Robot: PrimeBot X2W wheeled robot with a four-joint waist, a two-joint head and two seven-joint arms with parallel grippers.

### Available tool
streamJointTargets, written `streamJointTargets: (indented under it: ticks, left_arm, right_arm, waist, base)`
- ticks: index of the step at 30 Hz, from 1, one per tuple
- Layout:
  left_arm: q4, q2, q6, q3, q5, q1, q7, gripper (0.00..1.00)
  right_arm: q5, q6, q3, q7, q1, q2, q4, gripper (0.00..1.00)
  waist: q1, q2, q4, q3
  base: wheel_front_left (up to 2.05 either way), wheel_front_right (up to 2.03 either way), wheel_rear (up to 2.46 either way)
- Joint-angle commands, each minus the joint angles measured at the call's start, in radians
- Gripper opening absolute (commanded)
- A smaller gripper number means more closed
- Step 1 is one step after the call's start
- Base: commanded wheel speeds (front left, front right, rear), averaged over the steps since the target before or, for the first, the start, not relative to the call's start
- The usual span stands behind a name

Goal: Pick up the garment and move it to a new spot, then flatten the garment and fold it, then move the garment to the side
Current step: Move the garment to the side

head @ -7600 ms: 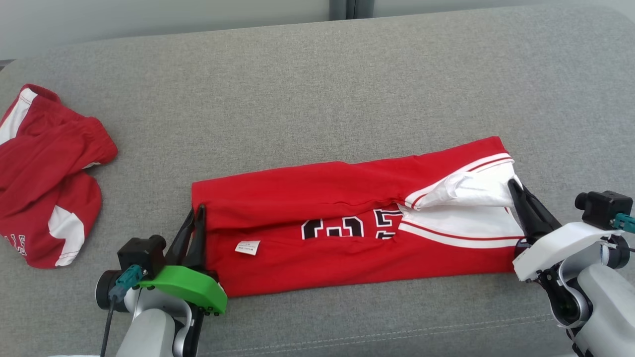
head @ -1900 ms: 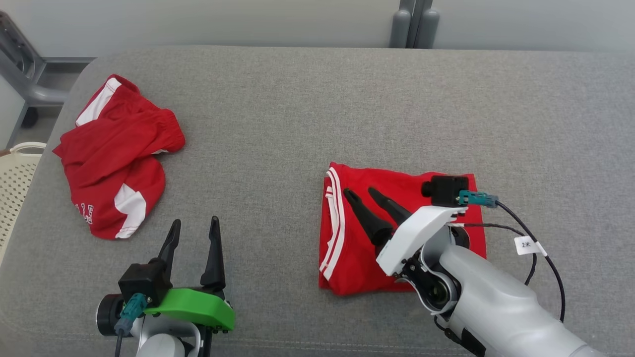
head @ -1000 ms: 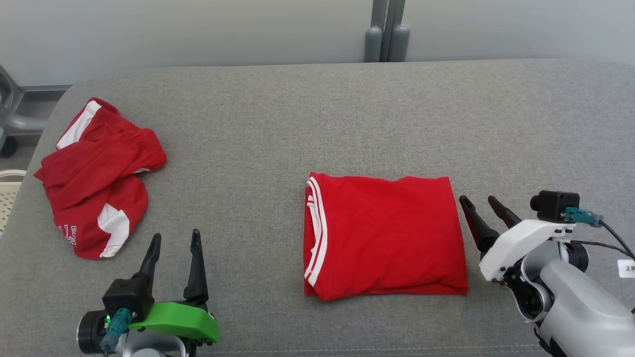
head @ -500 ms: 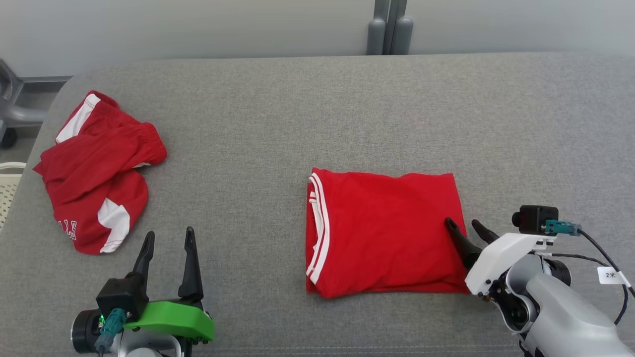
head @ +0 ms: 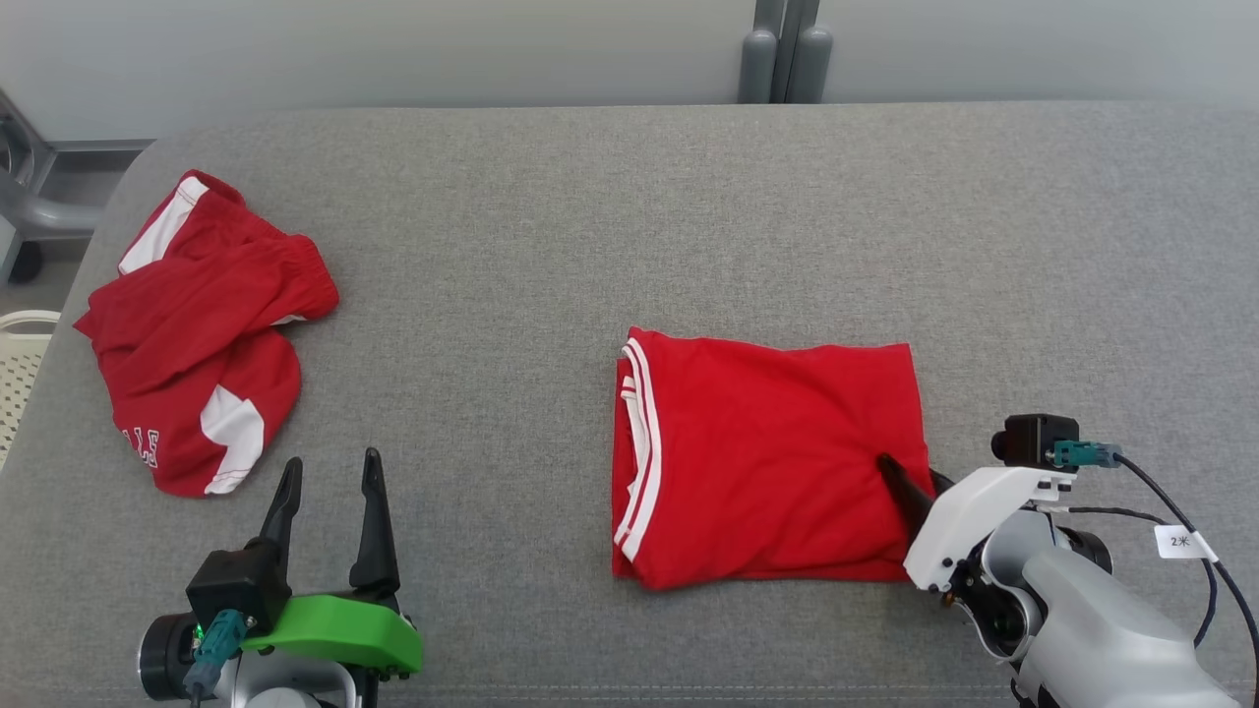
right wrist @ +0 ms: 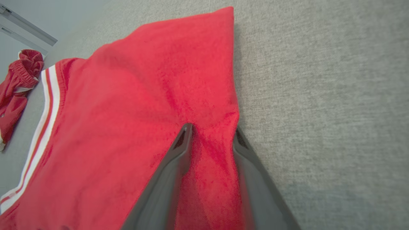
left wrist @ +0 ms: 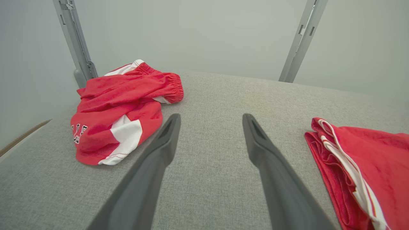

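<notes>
tiny white tag [head: 1178,541] on the right arm's cable, reads "2" and a small mark i can't make out. black-and-white letters on the crumpled red shorts [head: 187,334] far left, creased and cut off, not readable as a word.

folded garment [head: 777,457] lies flat right of centre on the grey upholstered surface [head: 551,216]. it's nearly square, the slightly longer side running left to right, white-striped edge facing left, plain fold facing right.

right tool [right wrist: 213,128] is at that right edge near the middle, pinching a ridge of red cloth between its fingers. left tool [head: 330,460] is spread wide with nothing in it, raised over bare fabric, well apart from both reds.

pale wall behind, grey metal posts [head: 784,49], a perforated cream basket [head: 20,374] at the left edge.
</notes>
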Motion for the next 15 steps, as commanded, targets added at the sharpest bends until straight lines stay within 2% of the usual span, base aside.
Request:
streamJointTargets:
  ticks: [1, 9, 15]
  left_arm:
    - [0.003, 0.002, -0.004, 0.003, -0.005, -0.012, -0.003, 1.0]
    - [0.001, 0.002, 0.0, 0.012, -0.01, -0.009, -0.003, 1.0]
    - [-0.009, 0.002, -0.004, 0.024, -0.007, -0.011, -0.003, 1.0]
  right_arm:
    - [0.0, 0.0, 0.007, -0.009, -0.007, 0.0, 0.017, 0.0]
    - [-0.008, 0.0, 0.035, -0.059, -0.066, -0.037, 0.027, 0.0]
    - [-0.022, 0.0, 0.058, -0.057, -0.138, -0.072, 0.021, 0.0]
  waist:
    - [0.0, -0.0001, 0.0, 0.0]
    - [0.0, -0.0001, -0.007, 0.005]
    - [0.0, -0.0001, -0.031, 0.025]
  base:
    - [0.0, 0.0, 0.0]
    - [0.0, 0.0, 0.0]
    - [0.0, 0.0, 0.0]
